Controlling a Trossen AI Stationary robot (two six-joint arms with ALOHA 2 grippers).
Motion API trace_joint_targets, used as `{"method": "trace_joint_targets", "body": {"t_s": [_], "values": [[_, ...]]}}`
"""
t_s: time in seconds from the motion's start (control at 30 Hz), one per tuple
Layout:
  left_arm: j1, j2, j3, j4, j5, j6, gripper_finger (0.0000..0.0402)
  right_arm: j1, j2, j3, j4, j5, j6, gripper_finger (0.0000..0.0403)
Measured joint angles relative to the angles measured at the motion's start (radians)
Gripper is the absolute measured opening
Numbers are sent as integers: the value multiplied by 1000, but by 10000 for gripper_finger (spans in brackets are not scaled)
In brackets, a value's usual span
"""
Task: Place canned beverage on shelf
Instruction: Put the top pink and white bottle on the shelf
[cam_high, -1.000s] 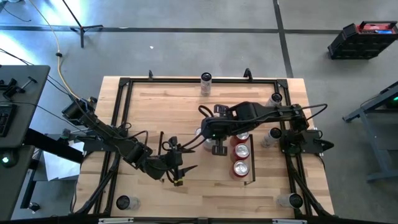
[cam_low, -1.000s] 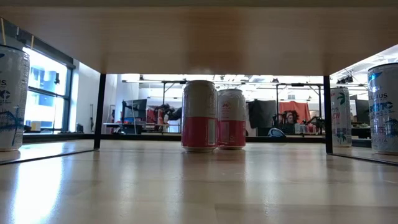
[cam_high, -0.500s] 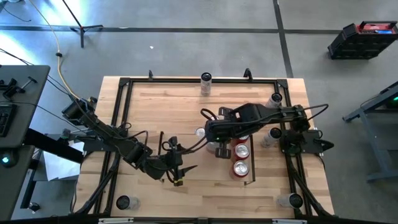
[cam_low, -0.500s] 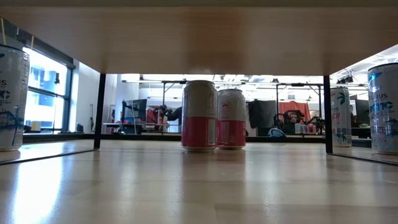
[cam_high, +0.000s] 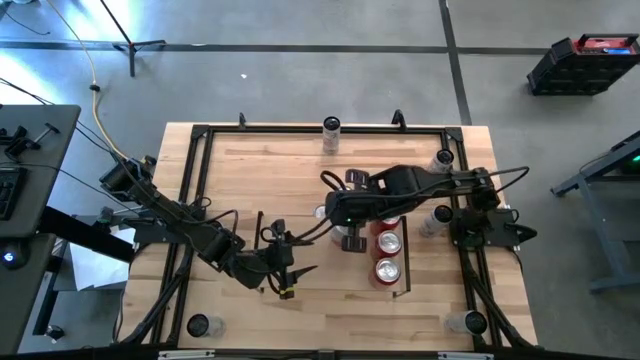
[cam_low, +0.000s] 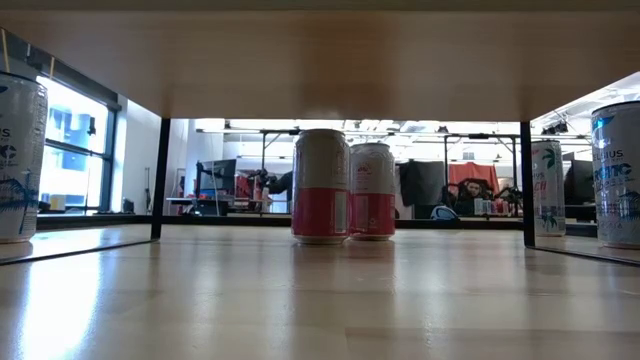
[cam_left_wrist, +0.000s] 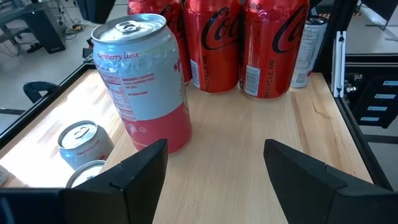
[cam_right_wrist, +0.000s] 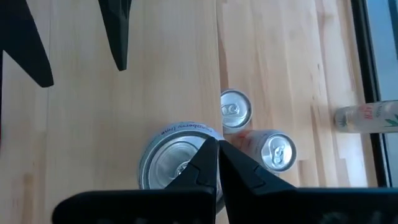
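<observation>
Grey floor lies all round the wood table (cam_high: 230, 170), and black rails run along its edges. Near the middle is the shelf (cam_high: 300, 240), with lots of bare wood on its left part. Three red cans (cam_high: 388, 255) stand at its right rail. A pink can (cam_left_wrist: 146, 81) stands just beside them, upright, under the right gripper (cam_right_wrist: 217, 158), whose fingers are pressed together with nothing in them. The left gripper (cam_left_wrist: 214, 171) hangs above the bare wood, fingers spread apart, holding nothing, pointing at the pink can. More cans stand near the table's corners.
</observation>
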Motion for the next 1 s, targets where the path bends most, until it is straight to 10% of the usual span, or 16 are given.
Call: {"method": "trace_joint_targets", "body": {"t_s": [1.0], "values": [[0, 0, 0, -4, 0, 0, 255, -4, -5, 4, -77, 7, 61, 0]]}}
